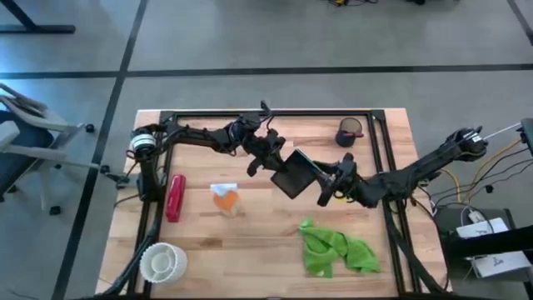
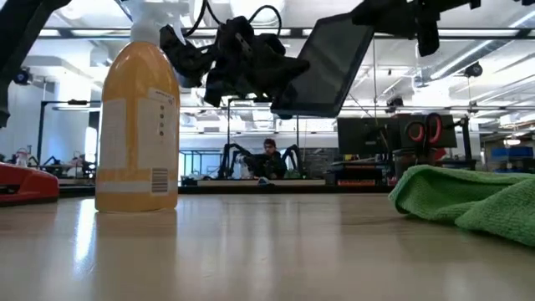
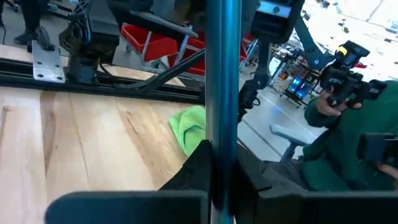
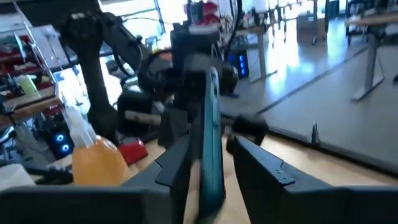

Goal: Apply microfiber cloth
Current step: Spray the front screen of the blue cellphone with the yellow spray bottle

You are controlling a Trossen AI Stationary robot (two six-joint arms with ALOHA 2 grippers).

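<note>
The lime-green microfiber cloth (image 1: 335, 248) lies crumpled on the table near its front right, touched by no gripper; it also shows in the low view (image 2: 468, 199) and the left wrist view (image 3: 189, 127). A dark flat tablet (image 1: 293, 173) hangs tilted above the table's middle (image 2: 328, 67). My left gripper (image 1: 271, 162) is shut on its left side and my right gripper (image 1: 323, 182) on its right side. The orange spray bottle (image 1: 225, 200) stands upright left of the tablet. My left gripper pinches the tablet's left edge (image 3: 219, 163) between its two fingers, coming level from the table's left. The tablet shows edge-on between the fingers, lifted clear of the table and tilted. My right gripper pinches the tablet's opposite edge (image 4: 211, 158) between its two fingers, one on each face, coming from the table's right. The tablet stands edge-on in the hold, clear of the table.
A red flat object (image 1: 175, 197) lies at the left, a white roll (image 1: 162, 261) at the front left, and a dark cup (image 1: 350, 132) at the back right. A black frame (image 1: 379, 150) runs round the table. A person in green (image 3: 348, 143) stands beyond the table.
</note>
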